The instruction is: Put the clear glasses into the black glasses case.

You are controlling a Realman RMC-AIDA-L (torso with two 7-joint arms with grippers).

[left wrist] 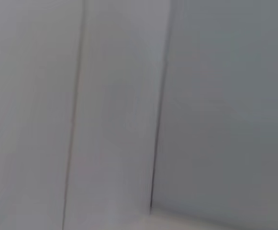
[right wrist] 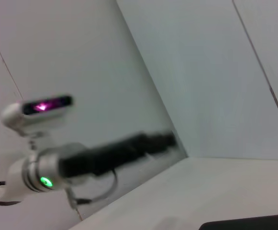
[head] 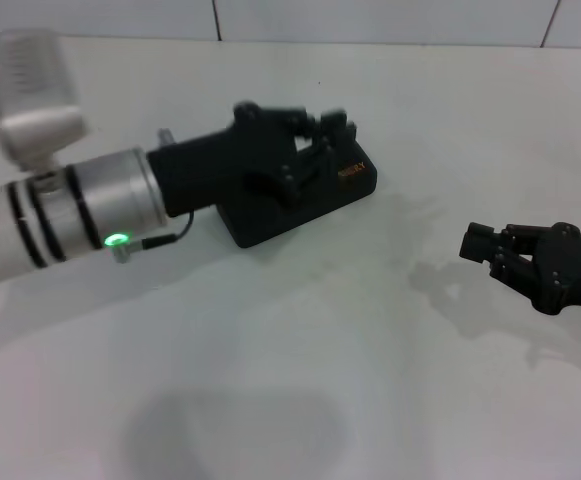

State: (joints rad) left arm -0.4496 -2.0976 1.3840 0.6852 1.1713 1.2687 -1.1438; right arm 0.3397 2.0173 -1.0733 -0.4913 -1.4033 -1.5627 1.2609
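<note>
The left pincer (head: 320, 140), black and mounted on a silver wrist with a green light, hangs directly over the rectangular black hard-shell glasses case (head: 305, 205), which lies shut on the white bench (head: 300, 380) with its small orange lettering just below and beyond the fingertips. The fingers overlap the case's dark lid, but they are nearly together and well above it, not touching it. The clear glasses are not visible in any view. The right pincer (head: 473, 245), also black, hovers low over the bare bench well apart from the case, on the far side of it from the left pincer; its fingers sit together with nothing between them. In the right wrist view the left pincer (right wrist: 165, 140) shows blurred against the pale wall panels (right wrist: 210, 72).
</note>
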